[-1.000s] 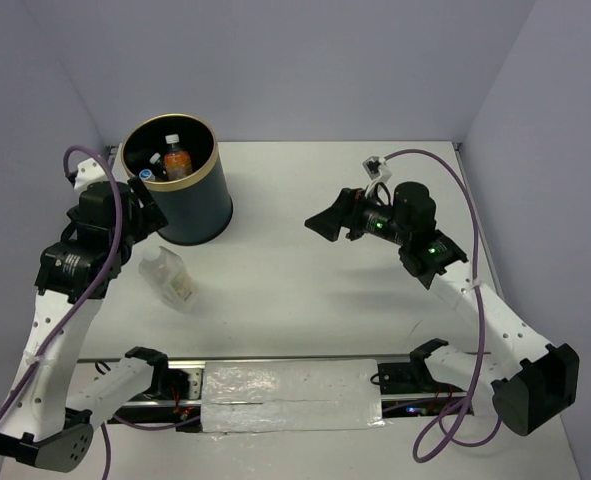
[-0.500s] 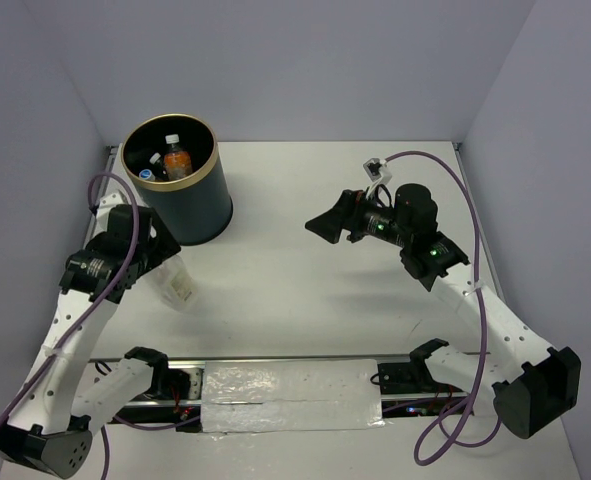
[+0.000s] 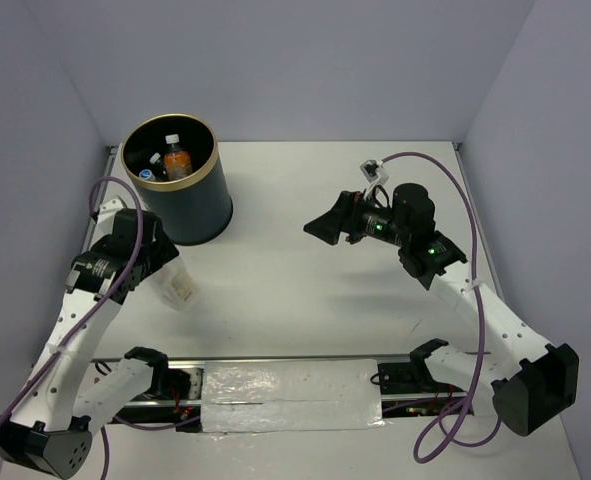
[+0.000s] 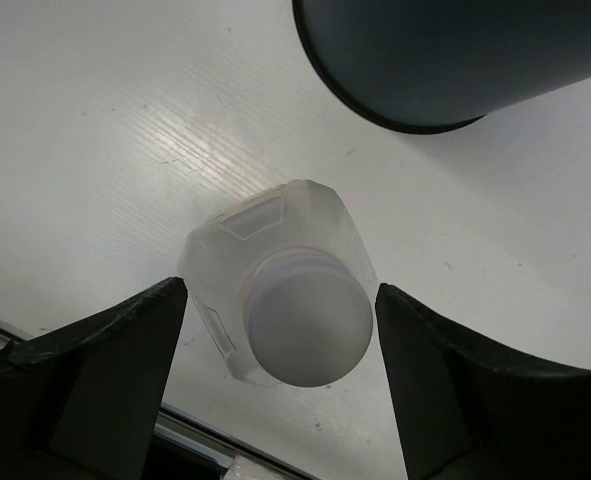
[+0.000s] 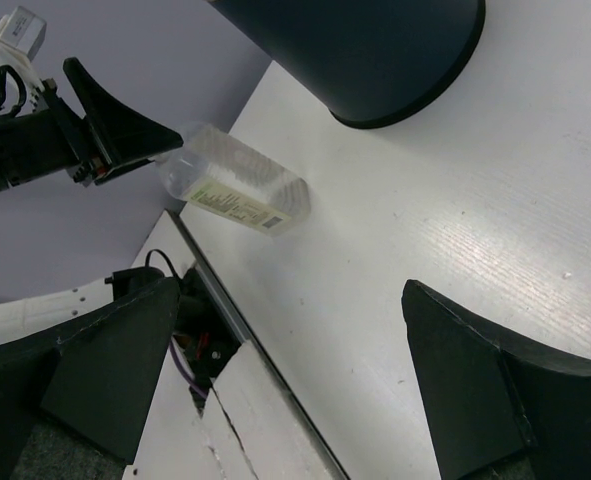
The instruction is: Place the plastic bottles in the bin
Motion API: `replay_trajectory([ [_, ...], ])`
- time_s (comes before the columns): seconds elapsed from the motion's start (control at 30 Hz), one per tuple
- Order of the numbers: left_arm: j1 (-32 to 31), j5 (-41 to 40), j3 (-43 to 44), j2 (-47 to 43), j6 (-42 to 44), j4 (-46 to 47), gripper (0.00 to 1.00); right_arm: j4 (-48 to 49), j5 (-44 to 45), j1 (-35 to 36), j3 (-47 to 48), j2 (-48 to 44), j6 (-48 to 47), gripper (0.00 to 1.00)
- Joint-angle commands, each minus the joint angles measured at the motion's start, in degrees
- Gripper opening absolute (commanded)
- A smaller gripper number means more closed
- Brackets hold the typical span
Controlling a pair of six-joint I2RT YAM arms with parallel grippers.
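Note:
A long clear bottle (image 3: 175,281) with a pale cap and a printed label stands on the table in front of the bin (image 3: 210,205). My left gripper (image 3: 153,262) is open, its jaws on either side of the bottle's cap end (image 4: 308,322) with a gap on each side. The dark bin with a tan rim holds an orange-tinted bottle (image 3: 178,161) and other small bottles. My right gripper (image 3: 321,225) is open and empty above the middle of the table. The right wrist view shows the bottle (image 5: 237,187) and the bin's base (image 5: 375,60).
A metal rail and a taped strip (image 3: 290,395) run along the table's near edge. The purple walls close in the left, back and right sides. The bin's base (image 4: 445,70) stands just beyond the bottle.
My left gripper has come down and forward from beside the bin to the bottle's cap end. The right arm has barely moved.

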Motion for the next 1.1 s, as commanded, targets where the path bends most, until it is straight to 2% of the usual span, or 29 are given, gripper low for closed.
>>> replay_trajectory([
  [0.0, 0.07, -3.99, 2.85, 0.38, 1.82, -0.02, 0.9, 1.0, -1.31, -0.21, 2.04, 0.37, -0.02, 1.0],
  [0.27, 0.16, -4.0, 3.55, 0.12, 6.13, 0.77, 0.89, 2.5, -3.25, -0.21, 1.34, 0.63, 1.13, 1.0],
  [0.43, 0.07, -2.15, 3.99, 0.12, 9.29, 1.39, 0.8, -0.31, -2.02, -0.21, 2.65, 2.12, 0.42, 1.0],
  [0.53, 0.07, -1.89, 4.17, 0.04, 9.38, 0.69, 0.77, -0.14, -2.2, -0.21, 2.65, 2.3, 0.51, 1.0],
  [0.73, -0.02, -0.75, 3.64, -1.46, 8.77, 1.13, 0.64, -0.67, -1.41, -0.21, 2.57, 2.3, 0.6, 1.0],
  [0.83, -0.02, -0.22, 4.61, -1.37, 9.03, 1.04, 0.53, -0.84, -1.23, -0.3, 2.39, 2.04, 0.86, 1.0],
  [0.87, -0.02, -0.13, 5.22, -1.46, 9.12, 1.04, 0.42, -0.93, -1.05, -0.21, 2.39, 1.95, 0.78, 1.0],
  [0.97, -0.11, 0.92, 7.15, -2.51, 9.47, 1.48, 0.18, -1.37, -0.61, -0.21, 2.3, 1.6, 0.77, 1.0],
  [1.03, -0.11, 1.62, 10.04, -2.87, 9.91, 1.13, 0.12, -1.37, -0.18, -0.3, 1.87, 1.16, 0.86, 1.0],
  [1.07, -0.11, 1.8, 11.45, -2.69, 10.43, 0.6, 0.05, -1.28, -0.09, -0.21, 1.78, 0.99, 0.95, 1.0],
])
